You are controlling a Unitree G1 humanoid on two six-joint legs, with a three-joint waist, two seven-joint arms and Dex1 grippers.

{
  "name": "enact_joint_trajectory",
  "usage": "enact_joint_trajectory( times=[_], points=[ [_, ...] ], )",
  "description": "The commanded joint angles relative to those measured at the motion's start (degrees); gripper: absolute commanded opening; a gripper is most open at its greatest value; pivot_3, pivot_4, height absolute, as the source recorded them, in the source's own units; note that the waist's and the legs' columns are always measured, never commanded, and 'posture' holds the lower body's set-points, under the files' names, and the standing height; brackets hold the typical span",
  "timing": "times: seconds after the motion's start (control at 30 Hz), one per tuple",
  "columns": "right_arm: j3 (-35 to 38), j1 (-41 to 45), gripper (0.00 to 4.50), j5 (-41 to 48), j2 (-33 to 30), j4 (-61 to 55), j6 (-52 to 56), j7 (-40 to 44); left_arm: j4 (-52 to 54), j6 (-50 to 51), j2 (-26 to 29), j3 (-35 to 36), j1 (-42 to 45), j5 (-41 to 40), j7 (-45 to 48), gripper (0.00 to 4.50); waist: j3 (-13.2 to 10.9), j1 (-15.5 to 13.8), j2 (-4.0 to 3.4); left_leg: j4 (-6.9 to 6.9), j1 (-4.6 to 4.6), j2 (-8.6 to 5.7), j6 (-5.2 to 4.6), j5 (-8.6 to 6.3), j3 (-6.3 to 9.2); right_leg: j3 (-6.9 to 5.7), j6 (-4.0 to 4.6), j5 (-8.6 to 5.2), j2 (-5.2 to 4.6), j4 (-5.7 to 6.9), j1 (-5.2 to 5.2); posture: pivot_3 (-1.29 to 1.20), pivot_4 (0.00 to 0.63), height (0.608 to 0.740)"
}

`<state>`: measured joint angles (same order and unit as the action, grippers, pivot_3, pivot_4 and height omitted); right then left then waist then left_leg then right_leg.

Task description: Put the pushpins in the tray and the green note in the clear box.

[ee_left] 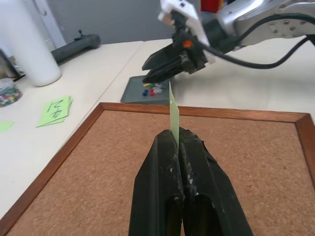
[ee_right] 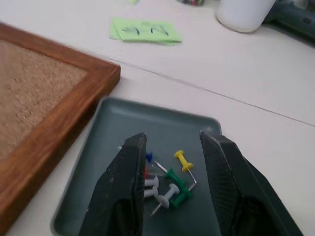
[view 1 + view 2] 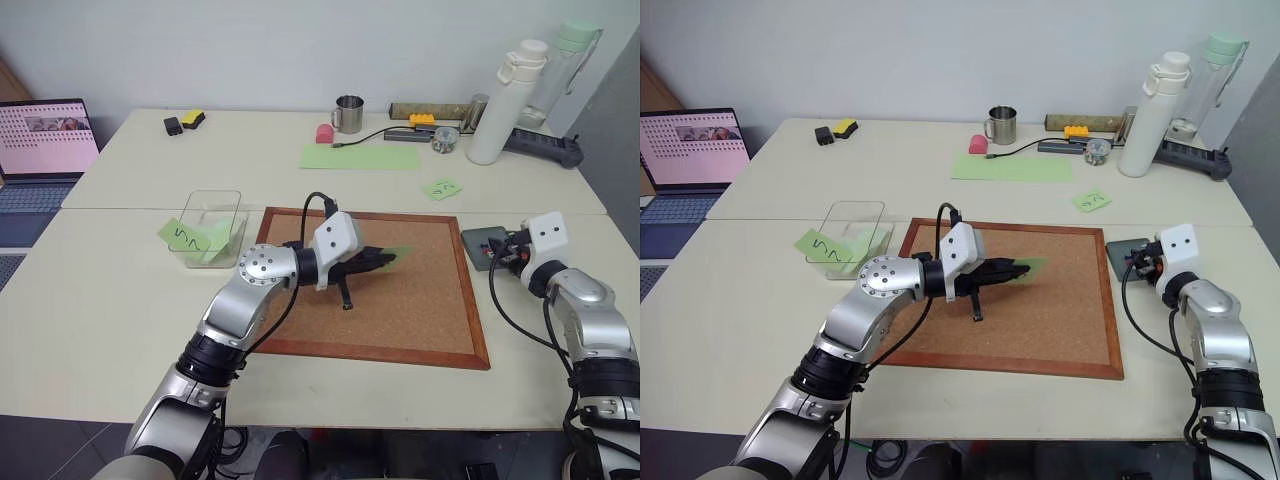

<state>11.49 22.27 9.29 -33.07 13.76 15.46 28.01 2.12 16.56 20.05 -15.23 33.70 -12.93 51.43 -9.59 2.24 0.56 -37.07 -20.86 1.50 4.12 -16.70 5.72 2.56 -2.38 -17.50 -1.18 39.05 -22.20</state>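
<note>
A: Pins? Note?
B: Pushpins point(image 2: 167, 184) in tray point(image 2: 98, 162), frame right; right gripper point(image 2: 172, 167) part open, empty. Left gripper point(image 1: 178, 142) clamps green note point(image 1: 173, 115) mid-frame.
A: Next?
B: Prob. carry note to clear box point(image 3: 213, 228), upper left.

A pale cream worktop point(image 3: 120, 330) made of two joined slabs fills the scene, a seam running across it. Behind it stands a plain light-grey wall point(image 3: 300, 50), evenly lit with soft shadows. At the far left an open laptop point(image 3: 45, 140) shows a pink screen. Along the back edge stand a steel mug point(image 3: 349, 114), a white bottle point(image 3: 505, 100) and a black power strip point(image 3: 545, 148)
</note>
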Motion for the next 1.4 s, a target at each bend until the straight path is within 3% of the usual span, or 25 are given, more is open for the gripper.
enact_joint_trajectory(
  times=[0.03,0.23,0.33,0.47,0.93,1.33,1.4],
  points=[
    [3.2,-0.9,1.78,7.0,-2.3,-10.2,1.5,6.1,1.0,2.5,0.6,5.7,2.3,-2.0,-3.1,0.0,0.0,0.0,0.0,0.0,-0.01,0.0,0.0,0.0,0.01,-0.02,0.0,0.0,0.0,-0.01,0.0,0.0,0.15,0.74],
    [3.2,-1.6,1.78,22.4,-4.8,-26.1,15.0,15.0,4.7,9.7,4.4,16.6,1.2,-2.1,-13.1,0.0,0.0,0.3,0.0,0.0,0.0,0.04,-0.07,-0.04,0.1,-0.05,0.0,0.0,0.04,0.01,0.01,0.0,0.15,0.74],
    [0.3,1.4,1.78,29.3,-3.5,-33.6,20.6,15.8,8.7,14.4,4.0,27.0,-1.4,-3.4,-23.7,0.0,0.0,0.4,-0.01,-0.01,-0.01,0.04,-0.07,-0.04,0.12,-0.04,0.0,0.0,0.02,0.0,0.01,0.0,0.15,0.74],
    [-2.6,4.7,1.78,33.7,-1.8,-36.8,24.6,15.5,9.3,15.7,5.0,32.2,-4.8,-1.1,-30.9,0.0,0.0,0.3,0.0,-0.01,-0.02,0.04,-0.08,-0.04,0.3,-0.2,0.0,0.0,0.02,0.0,0.03,0.0,0.15,0.74],
    [-7.1,7.0,1.78,34.6,-1.0,-37.8,26.2,16.8,-3.0,12.5,8.3,31.0,-6.5,4.5,-36.0,0.0,-0.1,-0.6,0.1,-0.01,-0.07,-0.03,-0.01,-0.01,0.31,-0.23,-0.01,0.0,-0.05,-0.05,0.01,0.0,0.15,0.74],
    [-6.2,4.8,1.79,34.1,-2.6,-38.7,25.7,15.8,-0.4,11.8,8.6,30.5,-7.2,4.1,-34.9,2.3,-0.1,-0.5,0.1,0.0,-0.07,-0.01,-0.02,-0.01,0.3,-0.23,-0.01,0.0,-0.04,-0.04,0.0,0.0,0.15,0.74],
    [-5.7,4.4,1.79,33.8,-2.8,-38.2,25.5,15.6,1.6,12.1,8.6,30.5,-6.5,1.1,-31.6,2.68,-0.1,-0.5,0.11,0.0,-0.08,-0.01,-0.02,-0.01,0.31,-0.23,-0.01,0.0,-0.04,-0.04,0.0,0.0,0.15,0.74]
  ],
)
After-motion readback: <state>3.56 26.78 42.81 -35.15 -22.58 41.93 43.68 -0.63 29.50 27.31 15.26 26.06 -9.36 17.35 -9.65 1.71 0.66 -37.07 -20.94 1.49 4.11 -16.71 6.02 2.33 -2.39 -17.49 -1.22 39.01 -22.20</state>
